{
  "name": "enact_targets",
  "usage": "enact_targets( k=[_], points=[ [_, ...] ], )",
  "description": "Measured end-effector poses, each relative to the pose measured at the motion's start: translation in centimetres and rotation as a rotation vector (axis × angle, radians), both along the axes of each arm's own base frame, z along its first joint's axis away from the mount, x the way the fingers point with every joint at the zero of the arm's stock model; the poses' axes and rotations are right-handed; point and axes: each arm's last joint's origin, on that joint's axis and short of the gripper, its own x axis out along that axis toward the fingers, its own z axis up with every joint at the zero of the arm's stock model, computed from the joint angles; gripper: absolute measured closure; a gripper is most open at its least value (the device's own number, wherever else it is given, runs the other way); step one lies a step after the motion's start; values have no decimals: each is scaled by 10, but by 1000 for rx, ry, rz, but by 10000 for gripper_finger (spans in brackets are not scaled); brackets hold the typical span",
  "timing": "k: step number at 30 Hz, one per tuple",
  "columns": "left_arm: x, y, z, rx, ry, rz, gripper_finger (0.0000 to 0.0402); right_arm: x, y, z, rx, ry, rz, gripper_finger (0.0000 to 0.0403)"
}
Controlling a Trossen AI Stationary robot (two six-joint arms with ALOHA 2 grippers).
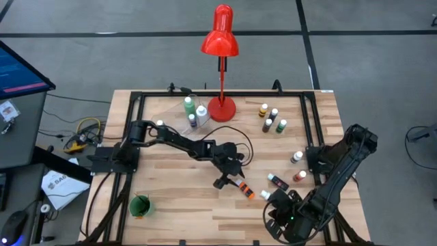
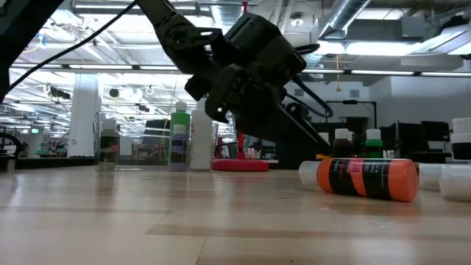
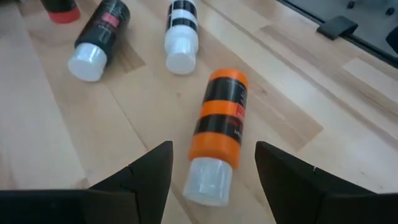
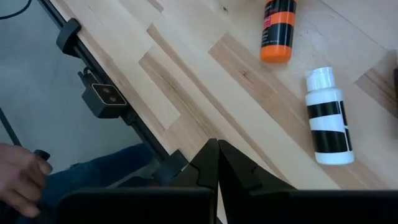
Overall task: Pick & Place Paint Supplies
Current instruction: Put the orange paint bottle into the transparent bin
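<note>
Hovering left gripper [image 3: 211, 171], orange bottle [image 3: 219, 127]

no lettering can be read. the orange bottle [image 3: 217, 127] at the centre of the left wrist view has black label bands with small red print, too blurred to make out. labels elsewhere are equally illegible.

**Occlusions / cut-offs**

Low view: left arm [image 2: 243, 66] covers bottles behind it; white bottle [image 2: 456, 179] clipped at edge. Left wrist: red object [image 3: 60, 9] cropped, probably a bottle. Right wrist: hand [image 4: 18, 177] half out of frame.
</note>
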Motion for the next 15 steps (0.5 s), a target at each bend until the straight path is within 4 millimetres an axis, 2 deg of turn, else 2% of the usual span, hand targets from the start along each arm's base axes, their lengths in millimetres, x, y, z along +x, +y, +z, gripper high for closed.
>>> enact_targets(
  k=[15],
  points=[
    [1, 0, -9, 4, 4, -3, 183, 0, 0, 0, -8, 2, 19, 403]
  ],
)
